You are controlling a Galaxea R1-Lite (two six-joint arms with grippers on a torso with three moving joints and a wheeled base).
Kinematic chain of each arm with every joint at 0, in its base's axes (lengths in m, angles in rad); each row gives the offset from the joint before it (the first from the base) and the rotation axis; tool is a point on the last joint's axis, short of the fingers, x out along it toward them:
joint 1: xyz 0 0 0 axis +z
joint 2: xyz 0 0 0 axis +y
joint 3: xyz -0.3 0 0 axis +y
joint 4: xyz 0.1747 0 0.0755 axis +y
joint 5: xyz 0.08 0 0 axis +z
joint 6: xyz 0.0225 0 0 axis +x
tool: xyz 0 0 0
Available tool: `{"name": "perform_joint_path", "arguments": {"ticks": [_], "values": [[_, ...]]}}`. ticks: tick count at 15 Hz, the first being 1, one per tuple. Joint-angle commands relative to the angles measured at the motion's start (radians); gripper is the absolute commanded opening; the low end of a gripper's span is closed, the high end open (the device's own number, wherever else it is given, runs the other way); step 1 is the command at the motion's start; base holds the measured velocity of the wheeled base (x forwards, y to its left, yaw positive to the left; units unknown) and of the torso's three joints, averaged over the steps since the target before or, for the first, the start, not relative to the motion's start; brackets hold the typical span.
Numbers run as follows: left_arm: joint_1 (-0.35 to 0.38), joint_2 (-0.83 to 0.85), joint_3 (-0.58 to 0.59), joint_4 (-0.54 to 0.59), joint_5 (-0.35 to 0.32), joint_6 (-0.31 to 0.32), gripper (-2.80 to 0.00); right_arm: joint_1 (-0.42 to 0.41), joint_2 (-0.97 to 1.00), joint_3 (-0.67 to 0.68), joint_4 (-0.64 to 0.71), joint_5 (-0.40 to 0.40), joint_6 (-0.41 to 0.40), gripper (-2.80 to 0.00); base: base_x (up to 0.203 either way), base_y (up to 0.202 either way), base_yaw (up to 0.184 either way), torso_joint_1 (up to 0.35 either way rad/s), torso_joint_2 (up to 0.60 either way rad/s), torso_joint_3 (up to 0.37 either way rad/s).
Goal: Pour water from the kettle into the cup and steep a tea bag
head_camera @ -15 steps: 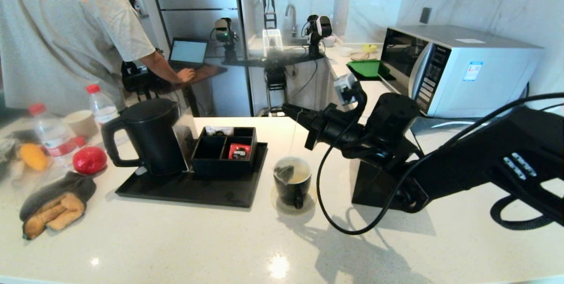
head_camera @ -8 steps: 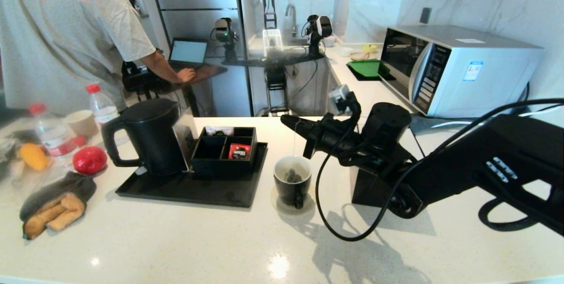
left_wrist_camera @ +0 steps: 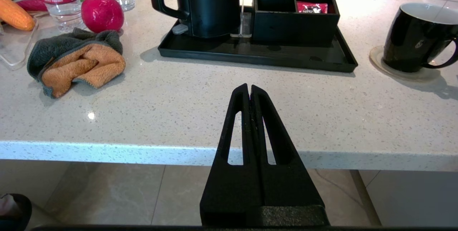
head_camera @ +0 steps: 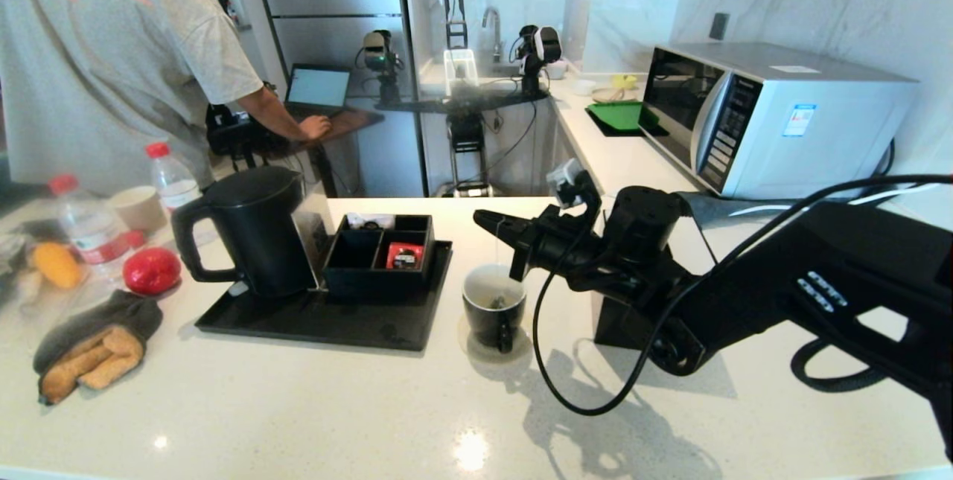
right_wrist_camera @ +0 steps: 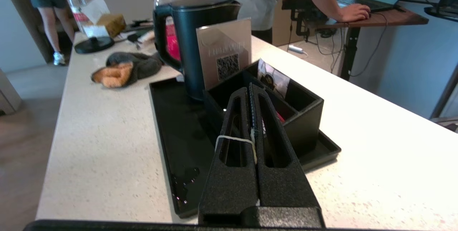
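Pinching the tea bag's string (head_camera: 496,260) between pressed-together fingers, the right gripper (head_camera: 488,221) hangs above the cup (head_camera: 493,306) so the tea bag (head_camera: 496,302) dangles into the water. String runs near-vertical, bag lowermost inside the cup. Cup handle faces the robot. Kettle (head_camera: 249,231) stands upright on the tray (head_camera: 320,320), handle leftward. Left gripper (left_wrist_camera: 249,93), fingers pressed together, is parked off the counter edge.

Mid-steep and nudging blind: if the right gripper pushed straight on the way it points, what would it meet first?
Probably the compartment box on the tray; the right gripper, shut on the tea bag string, may clear it.
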Motion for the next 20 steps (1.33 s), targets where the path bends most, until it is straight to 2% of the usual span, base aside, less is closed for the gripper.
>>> {"name": "perform_joint_path", "arguments": {"ticks": [1, 3, 9, 12, 17, 20], "values": [[0.0, 0.0, 0.0, 0.0, 0.001, -0.001, -2.8, 0.009, -0.008, 0.014, 0.015, -0.008, -0.026, -2.8, 0.0, 0.0, 0.0, 0.0, 0.0, 0.0], [-0.001, 0.0, 0.0, 0.0, 0.001, -0.001, -2.8, 0.028, -0.026, 0.022, 0.059, -0.101, -0.043, -2.8, 0.0, 0.0, 0.0, 0.0, 0.0, 0.0], [-0.001, 0.0, 0.0, 0.0, 0.001, -0.001, -2.8, 0.1, -0.094, 0.013, 0.292, -0.554, -0.044, -2.8, 0.0, 0.0, 0.0, 0.0, 0.0, 0.0], [0.0, 0.0, 0.0, 0.0, 0.001, -0.001, -2.8, 0.132, -0.106, 0.015, 0.341, -0.711, -0.037, -2.8, 0.0, 0.0, 0.0, 0.0, 0.0, 0.0], [0.0, 0.0, 0.0, 0.0, 0.001, -0.001, -2.8, 0.209, -0.08, 0.023, 0.343, -0.736, -0.01, -2.8, 0.0, 0.0, 0.0, 0.0, 0.0, 0.0], [0.0, 0.0, 0.0, 0.0, 0.001, -0.001, -2.8, 0.216, -0.078, 0.022, 0.342, -0.744, -0.01, -2.8, 0.0, 0.0, 0.0, 0.0, 0.0, 0.0]]}}
